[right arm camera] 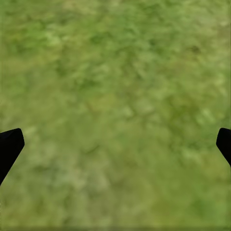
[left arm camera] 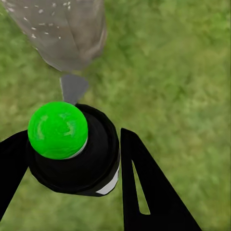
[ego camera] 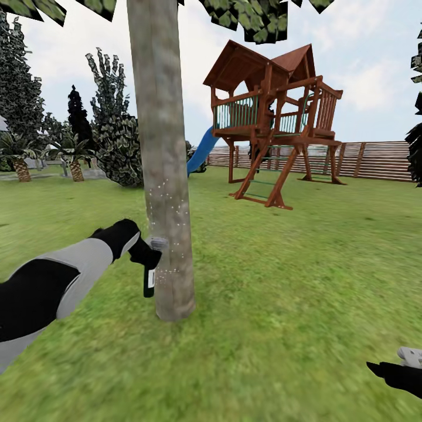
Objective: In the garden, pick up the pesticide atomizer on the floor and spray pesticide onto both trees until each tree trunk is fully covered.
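Your left gripper (ego camera: 146, 255) has its fingers (left arm camera: 144, 187) clamped on the atomizer (ego camera: 150, 280), which hangs upright with its nozzle against the tree trunk (ego camera: 164, 176), where white specks show. Your right gripper (right arm camera: 115, 144) has its fingers spread wide over the lawn (ego camera: 293, 281).

I am in a garden: a wide green lawn (ego camera: 293, 305), a brown horizontal-slat wooden fence (ego camera: 375, 159), a red-brown wooden playhouse tower (ego camera: 272, 111) with a blue slide (ego camera: 201, 151), 2 short palms (ego camera: 75, 158), dark conifers (ego camera: 20, 88).
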`<state>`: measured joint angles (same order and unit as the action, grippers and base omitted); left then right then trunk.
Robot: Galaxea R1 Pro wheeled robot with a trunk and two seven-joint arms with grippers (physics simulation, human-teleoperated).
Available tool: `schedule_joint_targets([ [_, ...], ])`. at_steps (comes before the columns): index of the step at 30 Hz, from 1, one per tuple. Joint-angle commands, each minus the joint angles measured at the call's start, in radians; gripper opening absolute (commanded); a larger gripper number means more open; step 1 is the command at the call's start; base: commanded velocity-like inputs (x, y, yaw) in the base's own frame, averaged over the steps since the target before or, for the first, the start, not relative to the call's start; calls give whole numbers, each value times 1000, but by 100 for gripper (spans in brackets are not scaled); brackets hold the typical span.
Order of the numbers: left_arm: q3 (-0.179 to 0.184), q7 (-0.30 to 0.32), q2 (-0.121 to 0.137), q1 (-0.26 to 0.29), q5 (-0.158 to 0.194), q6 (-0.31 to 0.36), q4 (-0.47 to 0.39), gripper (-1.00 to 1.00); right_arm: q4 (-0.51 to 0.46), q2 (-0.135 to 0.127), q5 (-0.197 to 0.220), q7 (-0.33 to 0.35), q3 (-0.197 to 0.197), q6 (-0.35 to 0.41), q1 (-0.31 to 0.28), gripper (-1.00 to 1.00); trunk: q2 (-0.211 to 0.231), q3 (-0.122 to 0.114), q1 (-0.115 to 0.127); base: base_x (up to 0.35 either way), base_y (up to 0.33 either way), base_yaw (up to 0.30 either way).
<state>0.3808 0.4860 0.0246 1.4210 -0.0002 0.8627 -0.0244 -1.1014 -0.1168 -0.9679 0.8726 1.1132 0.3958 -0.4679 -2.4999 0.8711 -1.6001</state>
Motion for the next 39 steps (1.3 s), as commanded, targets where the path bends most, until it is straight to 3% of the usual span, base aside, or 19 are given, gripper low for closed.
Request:
schedule_joint_targets([
  [1, 0, 0, 0, -9, 0, -2, 0, -100, 0, 0, 0, 0, 0, 0, 0, 100, 0, 0, 0, 0, 0, 0],
  [8, 0, -5, -7, -105, 0, -60, -1, -100, 0, -1, 0, 0, 0, 0, 0, 100, 0, 0, 0, 0, 0, 0],
  [15, -4, -7, -15, -194, 12, -177, -3, -100, 0, 0, 0, -2, 0, 0, 0, 100, 0, 0, 0, 0, 0, 0],
  [18, -5, -23, -15, -235, 72, -251, -2, -100, 0, 0, 0, -1, -1, 1, 0, 100, 0, 0, 0, 0, 0, 0],
  [21, -5, -134, -16, -252, 170, -302, -2, -100, 0, 4, 0, -1, -1, 1, 0, 100, 0, 0, 0, 0, 0, 0],
  [23, -5, -206, -17, -262, 199, -323, -1, -100, 0, 7, 0, -1, -1, 2, 0, 100, 0, 0, 0, 0, 0, 0],
  [28, -5, -237, -22, -299, 211, -367, -3, -100, 0, 8, 0, 0, -2, 2, 0, 100, 0, 0, 0, 0, 0, 83],
  [39, -5, -238, -61, -303, 210, -373, -3, -100, -1, 8, 0, -2, -2, 1, 0, 100, 0, 0, 0, 0, -177, 101],
])
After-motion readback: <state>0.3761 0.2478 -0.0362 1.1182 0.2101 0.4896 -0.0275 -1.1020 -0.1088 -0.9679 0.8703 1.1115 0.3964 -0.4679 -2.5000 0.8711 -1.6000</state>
